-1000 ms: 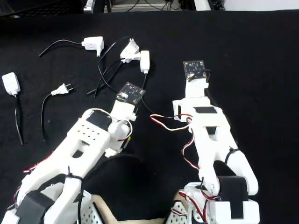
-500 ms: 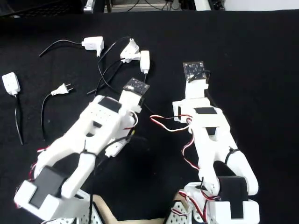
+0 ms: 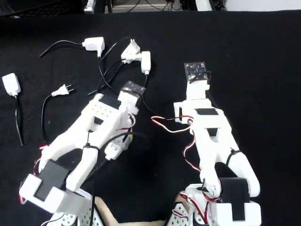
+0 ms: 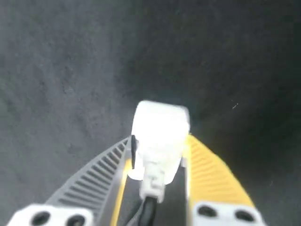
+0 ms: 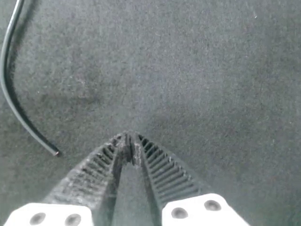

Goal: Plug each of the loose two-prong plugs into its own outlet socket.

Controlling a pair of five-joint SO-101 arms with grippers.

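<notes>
In the left wrist view my left gripper (image 4: 160, 141) is opening around a white plug (image 4: 160, 125) with a black cable, between a grey finger (image 4: 101, 165) and a yellow finger (image 4: 209, 165) above black cloth. In the high view the left arm's wrist (image 3: 127, 99) lies near a white socket block (image 3: 146, 61), with a white plug (image 3: 130, 51) against it. A loose two-prong plug (image 3: 62, 89) lies at the left. My right gripper (image 5: 128, 143) is shut on nothing just above the cloth; its wrist (image 3: 197, 77) is right of centre.
Two more white socket blocks (image 3: 94, 44) (image 3: 11, 84) with black cables lie at the back left and far left. Black cables (image 3: 106, 70) loop between them. A cable end (image 5: 19, 108) lies near the right gripper. The table's right half (image 3: 263, 70) is bare black cloth.
The left arm has changed posture: its elbow has risen and swung left, and its wrist has stayed almost in place. The right arm has not moved.
</notes>
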